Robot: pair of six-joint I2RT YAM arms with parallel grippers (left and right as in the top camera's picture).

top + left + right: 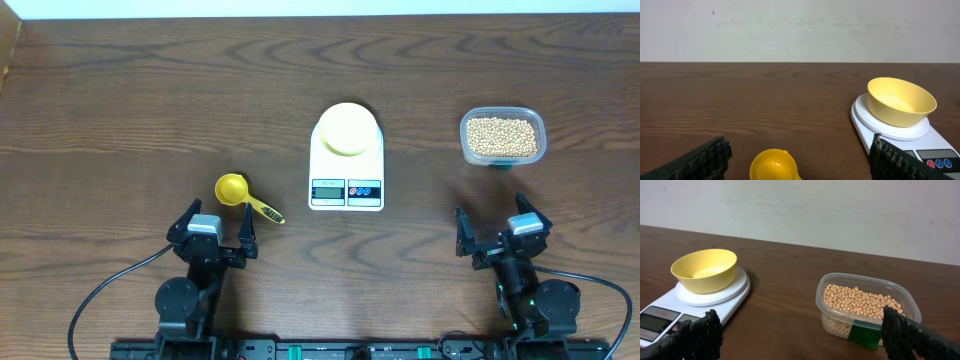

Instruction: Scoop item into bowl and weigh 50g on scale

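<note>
Both jaws released, empty | beans (501, 136) loose, rolly | I'd take light, stiff scoop (247, 201) by its handle

A dark brown wooden surface (120, 100) with wavy grain fills nearly the whole overhead view. A narrow pale strip (320, 8) runs along its far edge, and a lighter wooden edge (8, 55) shows at the far left corner. In both wrist views a plain off-white wall (800, 30) rises right behind the far edge. It is matte, with faint scuffs and a tiny red speck (713, 12) near its upper left. The light is soft and even, casting only weak shadows on the wood.
</note>
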